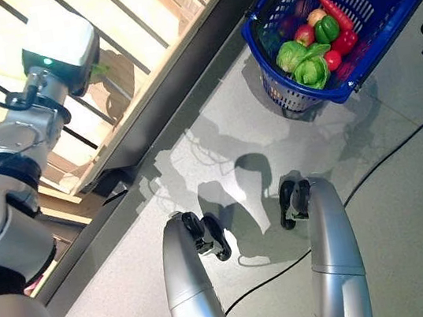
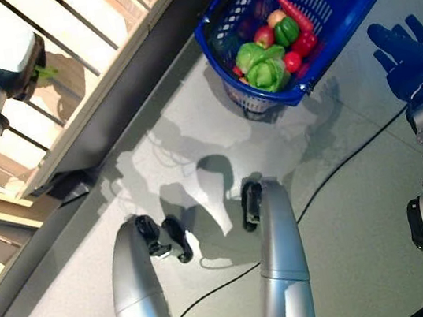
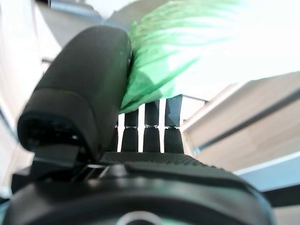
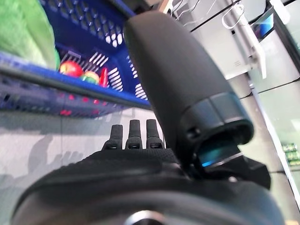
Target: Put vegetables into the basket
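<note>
The blue plastic basket (image 1: 333, 96) stands on the floor at the upper right. In it lie green leafy heads (image 1: 303, 65), a green pepper (image 1: 327, 28), a long red pepper (image 1: 335, 12) and small red round vegetables (image 1: 343, 41). My left hand (image 3: 84, 93) is reached into the wooden stand (image 1: 144, 81). Its thumb and fingers pinch a green leafy vegetable (image 3: 159, 70), and a bit of the leaf (image 1: 98, 68) shows beside my wrist. My right hand (image 2: 407, 57) is open with straight fingers, just right of the basket and apart from its rim (image 4: 70, 84).
The stand's dark base (image 1: 183, 75) runs diagonally from lower left to the basket. Grey floor (image 1: 405, 177) lies between the stand and my right hand.
</note>
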`<state>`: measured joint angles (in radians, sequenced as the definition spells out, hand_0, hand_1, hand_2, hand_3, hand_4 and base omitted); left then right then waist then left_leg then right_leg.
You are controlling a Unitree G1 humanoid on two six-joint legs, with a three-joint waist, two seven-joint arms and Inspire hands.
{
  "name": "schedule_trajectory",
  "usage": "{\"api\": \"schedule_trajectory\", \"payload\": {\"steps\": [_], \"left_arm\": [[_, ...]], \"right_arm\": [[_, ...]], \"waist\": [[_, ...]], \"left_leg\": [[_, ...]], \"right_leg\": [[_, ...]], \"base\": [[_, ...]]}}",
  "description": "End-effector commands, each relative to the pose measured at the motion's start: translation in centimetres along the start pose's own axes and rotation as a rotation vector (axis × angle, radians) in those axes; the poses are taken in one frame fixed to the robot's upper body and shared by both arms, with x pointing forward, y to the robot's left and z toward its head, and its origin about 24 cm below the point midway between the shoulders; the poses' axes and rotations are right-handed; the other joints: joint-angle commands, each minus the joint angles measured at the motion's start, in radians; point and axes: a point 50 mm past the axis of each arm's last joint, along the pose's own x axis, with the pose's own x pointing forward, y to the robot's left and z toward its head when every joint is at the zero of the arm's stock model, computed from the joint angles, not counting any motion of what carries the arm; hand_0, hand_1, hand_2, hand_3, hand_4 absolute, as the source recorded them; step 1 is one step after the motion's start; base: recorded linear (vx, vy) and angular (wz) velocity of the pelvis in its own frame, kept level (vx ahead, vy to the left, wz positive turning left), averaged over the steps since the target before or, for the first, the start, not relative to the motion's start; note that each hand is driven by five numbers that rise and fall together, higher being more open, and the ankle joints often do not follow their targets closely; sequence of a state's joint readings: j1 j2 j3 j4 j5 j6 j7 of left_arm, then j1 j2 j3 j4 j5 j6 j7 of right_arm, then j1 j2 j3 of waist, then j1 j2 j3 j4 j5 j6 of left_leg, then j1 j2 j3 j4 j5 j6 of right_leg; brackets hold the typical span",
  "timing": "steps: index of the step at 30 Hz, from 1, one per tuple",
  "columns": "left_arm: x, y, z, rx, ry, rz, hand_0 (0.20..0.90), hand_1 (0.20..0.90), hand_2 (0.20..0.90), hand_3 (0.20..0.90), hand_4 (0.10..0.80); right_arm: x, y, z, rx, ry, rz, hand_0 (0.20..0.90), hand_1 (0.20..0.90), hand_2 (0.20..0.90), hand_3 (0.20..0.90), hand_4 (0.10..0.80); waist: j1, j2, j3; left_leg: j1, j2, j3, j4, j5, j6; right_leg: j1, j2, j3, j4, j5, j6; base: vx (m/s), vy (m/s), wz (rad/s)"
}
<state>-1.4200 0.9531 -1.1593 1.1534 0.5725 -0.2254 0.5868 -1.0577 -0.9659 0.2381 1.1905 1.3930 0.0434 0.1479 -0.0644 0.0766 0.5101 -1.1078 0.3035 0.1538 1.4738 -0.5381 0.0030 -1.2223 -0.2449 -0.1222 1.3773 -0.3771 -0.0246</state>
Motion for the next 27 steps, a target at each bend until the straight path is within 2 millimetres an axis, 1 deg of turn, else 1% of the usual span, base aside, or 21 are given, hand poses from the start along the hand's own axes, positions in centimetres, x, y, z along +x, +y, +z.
{"api": "schedule_trajectory", "payload": {"steps": [1, 4, 6, 10, 13, 17, 19, 21, 22, 23, 25, 26, 27], "left_arm": [[-1.7, 2.2, -5.1, -0.013, 0.181, 0.229, 0.300, 0.300, 0.300, 0.300, 0.400], [-1.9, 2.3, -5.1, -0.072, 0.193, 0.273, 0.300, 0.300, 0.300, 0.300, 0.400], [-2.0, 2.3, -4.7, -0.124, 0.186, 0.307, 0.300, 0.300, 0.300, 0.300, 0.400], [-1.7, 2.7, -3.6, -0.253, 0.149, 0.386, 0.300, 0.300, 0.300, 0.300, 0.400], [-1.5, 3.2, -2.9, -0.374, 0.134, 0.444, 0.300, 0.300, 0.300, 0.300, 0.400], [-1.3, 3.4, -1.6, -0.620, 0.135, 0.494, 0.300, 0.300, 0.300, 0.300, 0.400], [-1.1, 3.5, -0.9, -0.710, 0.123, 0.510, 0.300, 0.300, 0.300, 0.300, 0.400], [-1.0, 3.7, -0.4, -0.828, 0.121, 0.519, 0.300, 0.300, 0.300, 0.300, 0.400], [-1.0, 3.7, -0.4, -0.850, 0.125, 0.519, 0.300, 0.300, 0.300, 0.300, 0.400], [-1.0, 3.8, -0.1, -0.957, 0.134, 0.531, 0.300, 0.300, 0.300, 0.300, 0.400], [-1.1, 3.6, 0.0, -1.084, 0.157, 0.532, 0.300, 0.300, 0.300, 0.300, 0.400], [-1.3, 2.9, 0.4, -1.255, 0.177, 0.503, 0.300, 0.300, 0.300, 0.300, 0.400], [-1.5, 2.5, 0.9, -1.337, 0.178, 0.490, 0.300, 0.300, 0.300, 0.300, 0.400]], "right_arm": [[-0.6, -1.3, -1.1, 0.113, -0.061, 0.037, 0.900, 0.900, 0.900, 0.900, 0.800], [-0.7, -1.6, -1.5, 0.109, -0.050, 0.030, 0.900, 0.900, 0.900, 0.900, 0.800], [-0.8, -1.8, -1.9, 0.103, -0.035, 0.029, 0.900, 0.900, 0.900, 0.900, 0.800], [-1.0, -1.9, -3.5, 0.107, 0.018, 0.027, 0.900, 0.900, 0.900, 0.900, 0.800], [-1.1, -1.9, -4.6, 0.112, 0.051, 0.028, 0.900, 0.900, 0.900, 0.900, 0.800], [-1.5, -2.3, -6.8, 0.099, 0.104, 0.038, 0.900, 0.900, 0.900, 0.900, 0.800], [-1.6, -1.8, -7.7, 0.077, 0.121, 0.070, 0.900, 0.900, 0.900, 0.900, 0.800], [-1.6, -0.9, -8.4, 0.024, 0.118, 0.133, 0.900, 0.900, 0.900, 0.900, 0.800], [-1.7, -0.7, -8.6, 0.015, 0.115, 0.143, 0.900, 0.900, 0.900, 0.900, 0.800], [-1.7, 0.2, -9.1, -0.047, 0.111, 0.210, 0.900, 0.900, 0.900, 0.900, 0.800], [-1.8, 1.8, -9.8, -0.135, 0.105, 0.307, 0.900, 0.900, 0.900, 0.900, 0.800], [-2.2, 3.9, -10.9, -0.209, 0.099, 0.430, 0.900, 0.900, 0.900, 0.900, 0.800], [-2.6, 5.2, -11.6, -0.254, 0.107, 0.505, 0.900, 0.900, 0.900, 0.900, 0.800]], "waist": [[-0.032, -0.035, -0.169], [-0.035, -0.036, -0.170], [-0.035, -0.038, -0.171], [-0.036, -0.041, -0.175], [-0.036, -0.042, -0.180], [-0.031, -0.046, -0.192], [-0.027, -0.049, -0.195], [-0.024, -0.052, -0.203], [-0.025, -0.052, -0.203], [-0.022, -0.055, -0.208], [-0.021, -0.056, -0.216], [-0.019, -0.060, -0.228], [-0.017, -0.063, -0.237]], "left_leg": [[0.044, -0.003, 0.014, -0.102, -0.038, 0.003], [0.083, -0.008, 0.023, -0.134, -0.032, 0.000], [0.106, -0.013, 0.028, -0.153, -0.027, -0.003], [0.174, -0.021, 0.046, -0.217, -0.007, -0.003], [0.225, -0.029, 0.056, -0.264, 0.005, -0.003], [0.309, -0.047, 0.061, -0.333, 0.022, -0.004], [0.356, -0.057, 0.061, -0.379, 0.032, -0.008], [0.393, -0.063, 0.062, -0.408, 0.041, -0.007], [0.386, -0.062, 0.062, -0.395, 0.038, -0.002], [0.433, -0.069, 0.065, -0.442, 0.052, -0.007], [0.466, -0.077, 0.066, -0.473, 0.062, -0.007], [0.494, -0.085, 0.067, -0.502, 0.075, -0.002], [0.516, -0.091, 0.068, -0.529, 0.085, -0.002]], "right_leg": [[0.135, -0.060, 0.028, -0.121, -0.017, 0.021], [0.171, -0.060, 0.028, -0.143, -0.015, 0.025], [0.194, -0.058, 0.025, -0.159, -0.014, 0.026], [0.257, -0.052, 0.020, -0.207, -0.008, 0.028], [0.306, -0.051, 0.014, -0.243, -0.006, 0.027], [0.389, -0.050, 0.003, -0.300, -0.006, 0.023], [0.438, -0.046, -0.003, -0.341, -0.003, 0.025], [0.476, -0.047, -0.012, -0.365, -0.002, 0.023], [0.468, -0.049, -0.011, -0.351, -0.006, 0.018], [0.516, -0.044, -0.019, -0.393, 0.003, 0.023], [0.551, -0.038, -0.023, -0.420, 0.006, 0.022], [0.582, -0.035, -0.031, -0.443, 0.007, 0.018], [0.605, -0.032, -0.035, -0.465, 0.011, 0.019]], "base": [[0.000, 0.000, 0.00], [0.006, 0.003, 0.03], [0.000, 0.000, 0.00], [-0.004, -0.021, 0.02], [0.006, -0.039, 0.04], [0.019, -0.051, -0.02], [0.023, -0.060, 0.00], [0.000, -0.061, 0.05], [0.013, -0.066, 0.05], [0.014, -0.061, 0.07], [0.019, -0.077, 0.12], [0.006, -0.088, 0.10], [0.028, -0.106, 0.08]]}}
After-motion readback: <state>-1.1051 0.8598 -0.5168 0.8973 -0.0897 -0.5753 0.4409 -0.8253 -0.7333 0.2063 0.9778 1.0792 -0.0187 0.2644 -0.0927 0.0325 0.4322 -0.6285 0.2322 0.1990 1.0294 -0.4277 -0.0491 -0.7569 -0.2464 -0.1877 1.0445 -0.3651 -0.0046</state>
